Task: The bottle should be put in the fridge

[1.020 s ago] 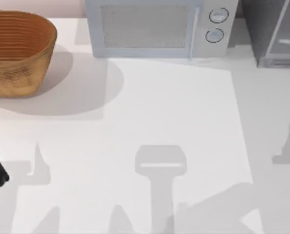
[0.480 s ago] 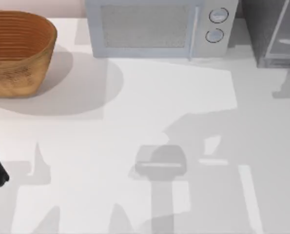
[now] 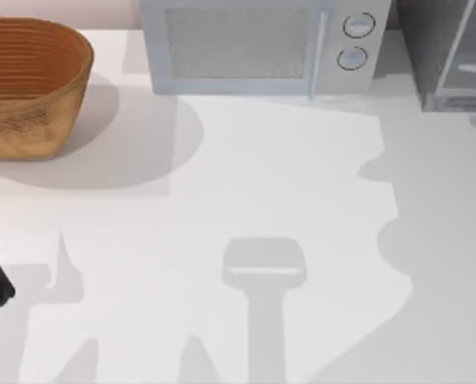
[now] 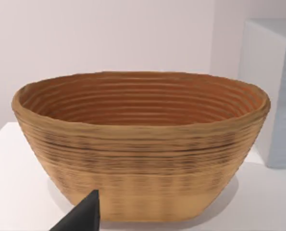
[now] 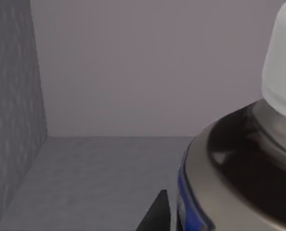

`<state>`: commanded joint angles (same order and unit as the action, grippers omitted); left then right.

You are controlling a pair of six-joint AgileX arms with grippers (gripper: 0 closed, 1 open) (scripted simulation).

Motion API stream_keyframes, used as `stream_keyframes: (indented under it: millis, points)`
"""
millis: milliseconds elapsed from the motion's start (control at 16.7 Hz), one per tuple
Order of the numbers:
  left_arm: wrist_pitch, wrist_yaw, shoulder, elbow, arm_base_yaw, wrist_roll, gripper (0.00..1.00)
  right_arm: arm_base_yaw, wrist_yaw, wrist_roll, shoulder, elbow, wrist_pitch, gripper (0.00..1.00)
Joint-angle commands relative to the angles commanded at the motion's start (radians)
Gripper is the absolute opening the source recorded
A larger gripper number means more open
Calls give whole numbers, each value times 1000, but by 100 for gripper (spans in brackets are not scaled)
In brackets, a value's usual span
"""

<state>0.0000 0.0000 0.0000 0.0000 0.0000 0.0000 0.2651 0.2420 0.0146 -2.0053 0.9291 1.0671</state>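
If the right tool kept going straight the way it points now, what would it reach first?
Probably the back wall of the fridge: the right wrist view looks into its grey inside, with nothing between. The bottle sits close at the tool; depth is unclear.

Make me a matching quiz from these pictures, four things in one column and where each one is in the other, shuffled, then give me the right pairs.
Things
1. basket
2. microwave
3. fridge
4. bottle

Places
A. far right corner of the table in the top view
B. close before the right wrist camera, in front of a grey-walled compartment
C. far left of the table in the top view
D. middle of the table's far edge, dials toward the right

Pairs: 1-C, 2-D, 3-A, 4-B
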Motion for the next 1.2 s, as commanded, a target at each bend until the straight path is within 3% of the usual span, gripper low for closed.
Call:
stream_keyframes:
  millis: [660,1200]
  points:
    - [0,0,0,0,0,0,100,3,8,1,-139,87,31,1]
    - [0,0,0,0,0,0,100,-32,-31,0,-340,521,-152,1]
